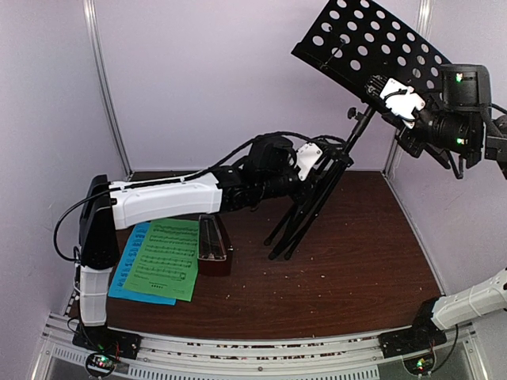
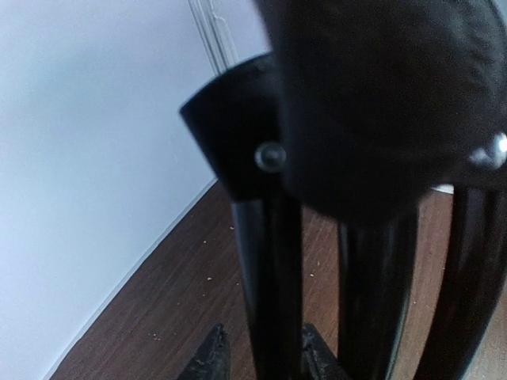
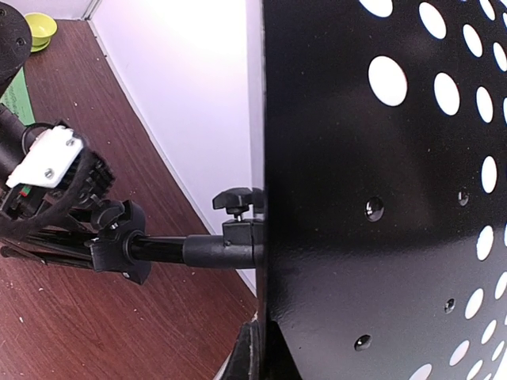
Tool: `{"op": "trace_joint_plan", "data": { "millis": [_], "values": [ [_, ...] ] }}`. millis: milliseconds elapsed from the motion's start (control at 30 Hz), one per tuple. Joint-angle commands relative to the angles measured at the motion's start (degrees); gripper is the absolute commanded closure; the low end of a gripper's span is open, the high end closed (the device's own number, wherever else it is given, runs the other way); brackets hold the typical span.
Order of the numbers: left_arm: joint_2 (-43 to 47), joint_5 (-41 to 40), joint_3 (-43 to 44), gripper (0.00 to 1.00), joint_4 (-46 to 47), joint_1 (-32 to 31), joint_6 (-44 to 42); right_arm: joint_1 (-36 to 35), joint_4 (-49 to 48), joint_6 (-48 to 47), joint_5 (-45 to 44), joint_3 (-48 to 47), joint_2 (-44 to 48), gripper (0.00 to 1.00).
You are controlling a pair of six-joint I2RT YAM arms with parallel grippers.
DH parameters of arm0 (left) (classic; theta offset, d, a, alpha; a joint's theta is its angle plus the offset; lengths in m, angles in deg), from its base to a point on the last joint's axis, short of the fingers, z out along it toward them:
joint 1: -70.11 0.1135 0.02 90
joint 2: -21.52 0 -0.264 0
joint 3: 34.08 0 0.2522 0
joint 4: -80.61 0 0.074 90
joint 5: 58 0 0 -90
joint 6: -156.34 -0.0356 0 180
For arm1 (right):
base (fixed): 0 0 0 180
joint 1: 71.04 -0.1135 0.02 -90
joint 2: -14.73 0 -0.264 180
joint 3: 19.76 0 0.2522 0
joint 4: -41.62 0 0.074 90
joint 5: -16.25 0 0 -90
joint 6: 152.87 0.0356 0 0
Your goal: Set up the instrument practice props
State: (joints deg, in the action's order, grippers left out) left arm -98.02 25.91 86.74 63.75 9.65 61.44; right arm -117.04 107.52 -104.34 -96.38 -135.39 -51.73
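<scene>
The stand leans tilted over the back of the surface, its desk high at the right. The right claw is clamped on the desk's lower edge. The left claw straddles one leg; whether it pinches cannot be told. The metronome stands near left, just beside the green sheet, which overlaps the blue sheet.

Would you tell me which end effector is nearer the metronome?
Left. The left end effector straddles a leg of the music stand right of the metronome; the right end effector holds the desk high above, farther off.
</scene>
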Motion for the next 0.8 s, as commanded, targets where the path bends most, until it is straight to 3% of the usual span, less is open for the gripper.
{"op": "trace_joint_plan", "data": {
  "millis": [0, 333, 767],
  "values": [
    [1.3, 4.5, -2.4, 0.78, 2.7, -0.4, -4.0, -0.6, -17.8, -1.0, -4.1, -6.4, 2.3, 1.00],
    [1.5, 4.4, -5.8, 1.00, 7.9, -0.4, -18.0, -1.1, -16.7, -3.0, -4.5, -10.8, 1.4, 1.00],
    [-0.8, -7.7, -11.2, 1.00, 22.6, -0.2, -28.7, -6.8, -16.8, -12.2, -6.1, -18.2, -2.8, 1.00]
  ]
}}
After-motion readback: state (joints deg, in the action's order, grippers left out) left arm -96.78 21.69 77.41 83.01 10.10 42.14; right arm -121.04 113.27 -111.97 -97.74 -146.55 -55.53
